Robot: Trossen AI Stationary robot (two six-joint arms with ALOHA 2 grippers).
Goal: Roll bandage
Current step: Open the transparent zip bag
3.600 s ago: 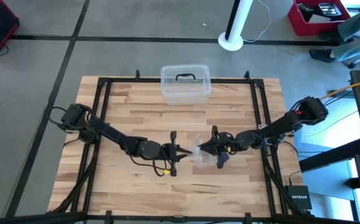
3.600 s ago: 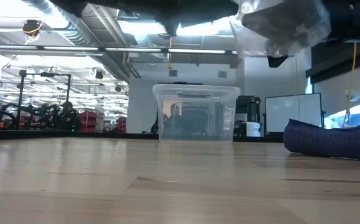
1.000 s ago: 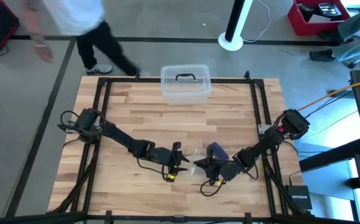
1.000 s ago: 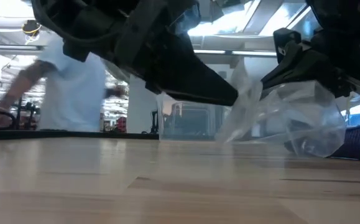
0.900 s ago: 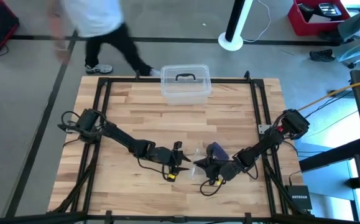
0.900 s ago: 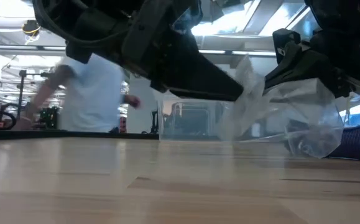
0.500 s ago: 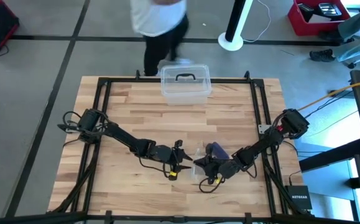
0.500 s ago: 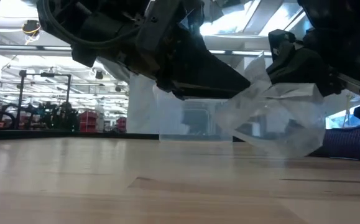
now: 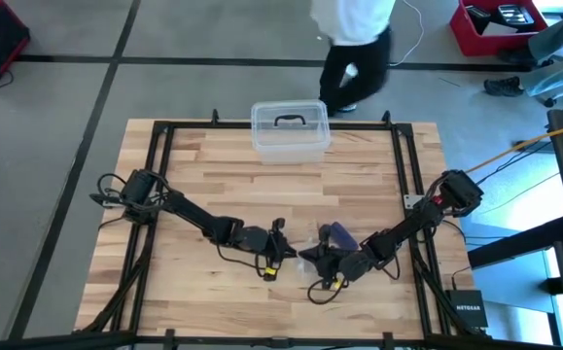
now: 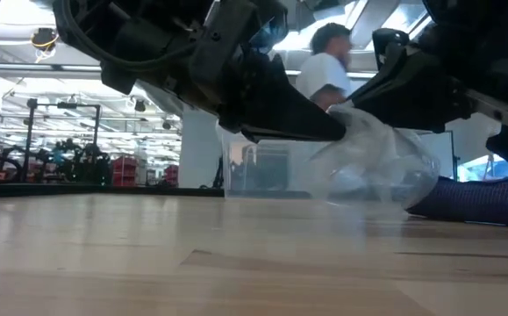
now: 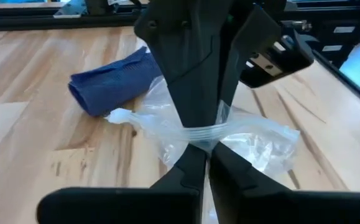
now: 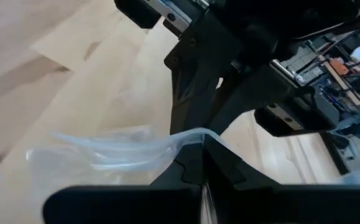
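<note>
Wooden slats of the table [image 9: 213,165] carry a clear box [image 9: 290,129] at the far edge, with a person [image 9: 356,44] walking behind it. Near the front, the 2 grippers meet: left gripper [image 11: 206,151] and right gripper [image 12: 199,148] both pinch the plastic bag [image 11: 242,140]. Just beside lies the bandage [image 11: 114,83], on the table, unheld.

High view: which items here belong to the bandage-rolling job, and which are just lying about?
Job:
- dark blue-purple fabric bandage
- left gripper, shut on clear crinkly plastic bag
- right gripper, shut on the same bag

Lying about:
- clear plastic box with black handle
- person passing behind
</note>
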